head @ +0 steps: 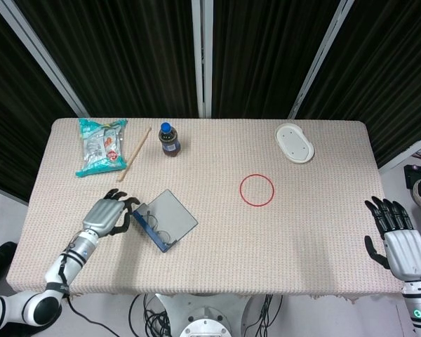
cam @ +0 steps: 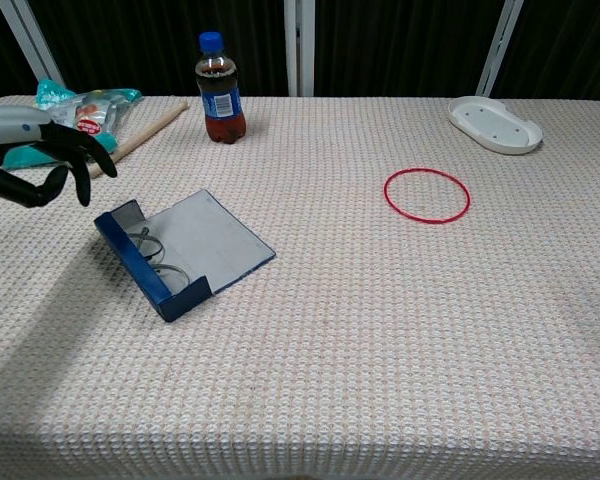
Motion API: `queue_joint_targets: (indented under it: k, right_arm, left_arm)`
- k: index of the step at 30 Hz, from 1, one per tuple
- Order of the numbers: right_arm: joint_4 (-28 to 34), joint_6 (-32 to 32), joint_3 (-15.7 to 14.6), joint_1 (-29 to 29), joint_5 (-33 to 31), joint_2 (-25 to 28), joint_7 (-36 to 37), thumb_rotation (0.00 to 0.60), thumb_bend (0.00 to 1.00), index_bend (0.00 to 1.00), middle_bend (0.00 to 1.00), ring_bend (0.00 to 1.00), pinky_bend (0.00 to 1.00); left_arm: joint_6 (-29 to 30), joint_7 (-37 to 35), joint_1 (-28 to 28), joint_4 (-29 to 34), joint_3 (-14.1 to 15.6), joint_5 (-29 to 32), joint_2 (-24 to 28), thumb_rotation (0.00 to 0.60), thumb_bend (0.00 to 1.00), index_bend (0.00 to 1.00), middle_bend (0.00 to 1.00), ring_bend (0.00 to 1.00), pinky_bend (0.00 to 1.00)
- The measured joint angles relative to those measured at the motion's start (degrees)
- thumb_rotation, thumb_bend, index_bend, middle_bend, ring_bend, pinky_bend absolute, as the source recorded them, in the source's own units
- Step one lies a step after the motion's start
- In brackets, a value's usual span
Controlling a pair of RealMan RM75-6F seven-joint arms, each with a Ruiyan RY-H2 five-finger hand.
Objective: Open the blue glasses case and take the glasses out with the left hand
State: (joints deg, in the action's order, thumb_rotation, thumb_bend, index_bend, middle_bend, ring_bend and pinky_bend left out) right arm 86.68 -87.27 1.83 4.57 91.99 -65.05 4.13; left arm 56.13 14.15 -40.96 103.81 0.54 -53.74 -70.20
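The blue glasses case (head: 165, 220) (cam: 180, 250) lies open on the table's left half, its grey lid folded flat toward the right. Thin-framed glasses (head: 154, 224) (cam: 158, 254) rest inside the blue tray. My left hand (head: 112, 213) (cam: 42, 160) hovers just left of the case with fingers curved downward, apart from each other and holding nothing; its fingertips are close to the case's left edge. My right hand (head: 398, 239) stays at the table's right edge, fingers spread and empty; the chest view does not show it.
A cola bottle (head: 169, 138) (cam: 219, 89) stands behind the case. A snack bag (head: 101, 144) (cam: 78, 108) and a wooden stick (head: 134, 154) (cam: 145, 128) lie at the back left. A red ring (head: 257, 189) (cam: 426, 195) marks the middle; a white oval dish (head: 295, 142) (cam: 494, 124) sits back right.
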Motion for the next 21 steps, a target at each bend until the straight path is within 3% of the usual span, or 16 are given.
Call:
queue_joint_targets:
  k: [7,21]
  right_arm:
    - [-0.67,0.21,-0.04,0.16,-0.06,-0.17,0.63,0.600,0.43,0.00,0.06,0.00,0.00]
    - [-2.16,-0.50,-0.28,-0.78,-0.92,-0.40,2.22,0.600,0.43,0.00,0.06,0.00,0.00]
  left_arm:
    - [-2.79,1.86,0.00,-3.67,-0.70,6.79,-3.15,0.492,0.72,0.20,0.37,0.10,0.00]
    - [-11.35,2.71,-7.24,-8.08,-5.56,7.55,-9.80,0.497,0.72,0.17,0.37,0.10,0.00]
